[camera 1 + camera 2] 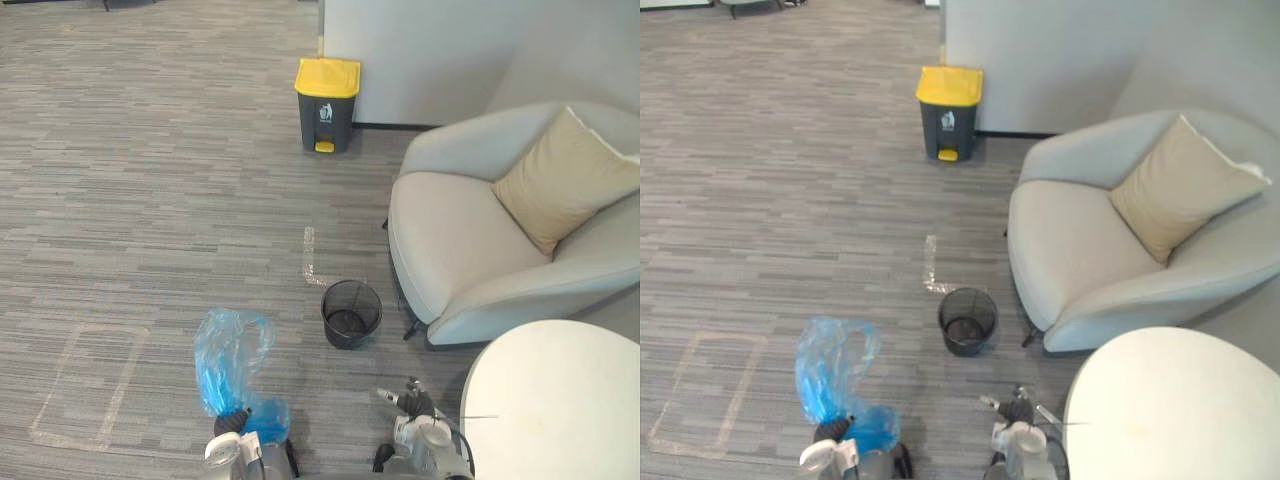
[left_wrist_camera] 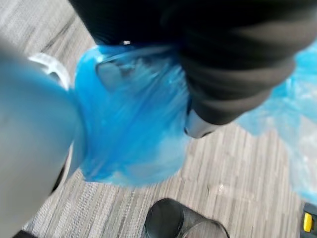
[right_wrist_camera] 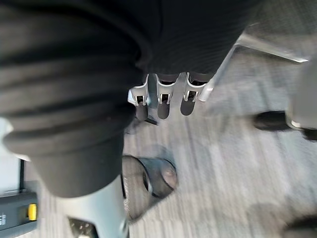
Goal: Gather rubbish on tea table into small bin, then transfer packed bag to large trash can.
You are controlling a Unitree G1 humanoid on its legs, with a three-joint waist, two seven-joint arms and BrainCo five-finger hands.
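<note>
L hand (image 2: 228, 74) low at view's lower left, fingers closed on bunched neck of blue bag (image 1: 225, 360); bag held off floor, loose top billowing above hand. R hand (image 1: 412, 402) low beside round white surface (image 1: 555, 400), fingers (image 3: 163, 101) loosely extended, holding nothing. Small black mesh bin (image 1: 351, 313) upright on carpet (image 1: 150, 200), between bag and grey armchair (image 1: 450, 250), apart from both. Tan cushion (image 1: 560, 175) on chair. Large trash can (image 1: 327, 105), yellow lid shut, far ahead by wall, well apart from bag.
</note>
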